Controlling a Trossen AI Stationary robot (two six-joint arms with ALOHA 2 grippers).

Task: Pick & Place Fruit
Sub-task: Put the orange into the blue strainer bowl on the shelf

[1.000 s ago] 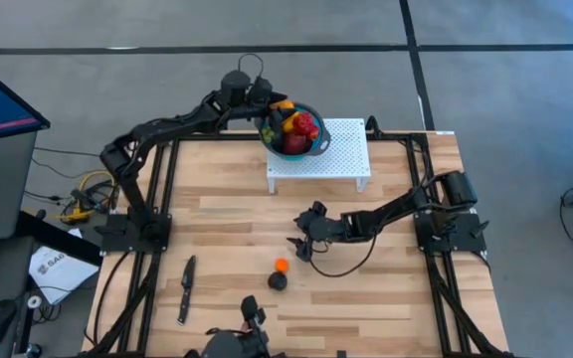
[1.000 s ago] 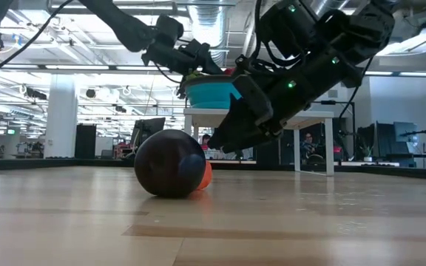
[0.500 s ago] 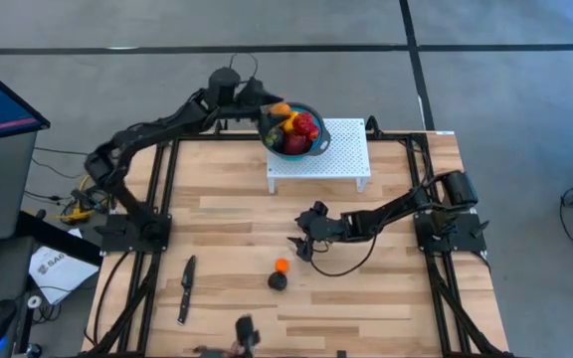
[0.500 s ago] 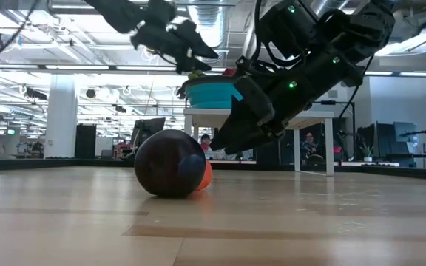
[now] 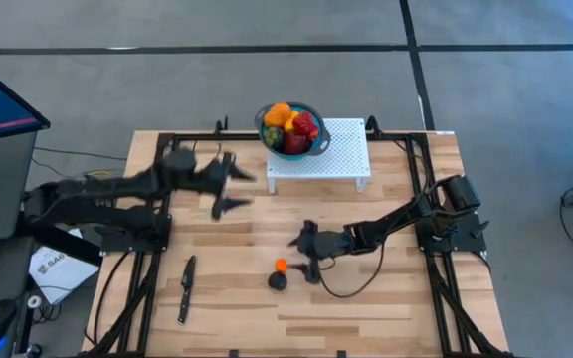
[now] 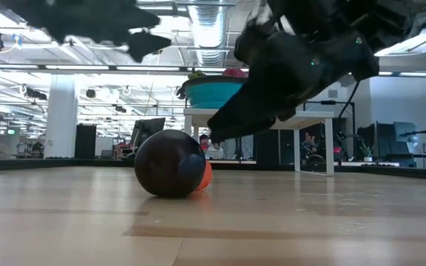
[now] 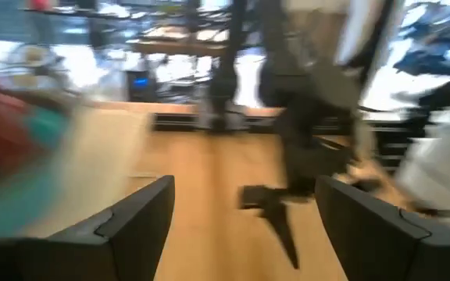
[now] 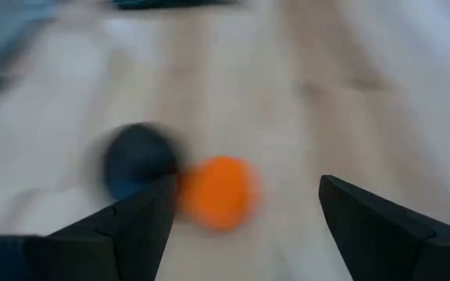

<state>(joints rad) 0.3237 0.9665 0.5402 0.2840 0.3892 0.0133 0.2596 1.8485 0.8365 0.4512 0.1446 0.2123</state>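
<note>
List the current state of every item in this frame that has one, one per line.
Left gripper: jaws open, empty, above the table.
Right gripper: jaws open, empty, low beside the loose fruit.
Orange fruit: loose on the table, not held.
Near-black fruit: loose on the table, beside the orange fruit.
Blue bowl: upright on the white stand, holding fruit.
Knife: lying flat, untouched.

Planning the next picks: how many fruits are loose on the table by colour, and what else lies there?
Orange fruit: 1
Near-black fruit: 1
Black knife: 1
Total on the tabletop: 3
</note>
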